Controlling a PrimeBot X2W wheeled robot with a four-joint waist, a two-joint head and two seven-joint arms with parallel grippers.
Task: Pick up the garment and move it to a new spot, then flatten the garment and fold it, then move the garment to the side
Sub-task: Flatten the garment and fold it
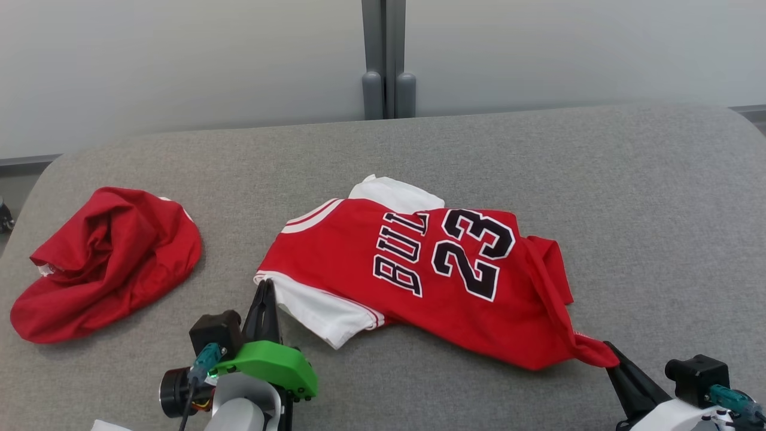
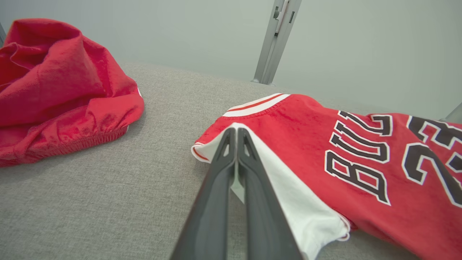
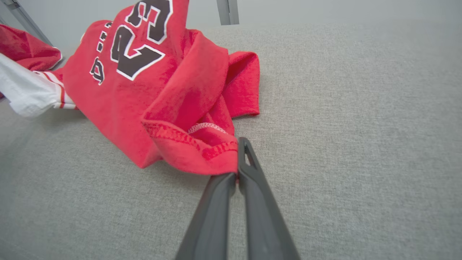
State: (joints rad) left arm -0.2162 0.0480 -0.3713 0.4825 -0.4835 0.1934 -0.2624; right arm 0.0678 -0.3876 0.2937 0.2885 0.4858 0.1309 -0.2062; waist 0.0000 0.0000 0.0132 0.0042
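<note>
Rumpled red-and-white jersey [image 1: 359,251], apparently face-up

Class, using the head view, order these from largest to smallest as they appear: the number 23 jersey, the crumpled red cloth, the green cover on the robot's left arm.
1. jersey, clearly largest.
2. crumpled red cloth.
3. green cover, smallest though nearest the camera, which flatters it.

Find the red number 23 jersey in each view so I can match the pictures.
Head view: the jersey lies mid-picture, stretching to the lower right, its hem corner in the right gripper.
Left wrist view: it takes the right half, its white sleeve edge pinched by the left gripper.
Right wrist view: it sits upper left, hem corner at the fingertips.
Shared landmark: the grey post beyond it.
</note>
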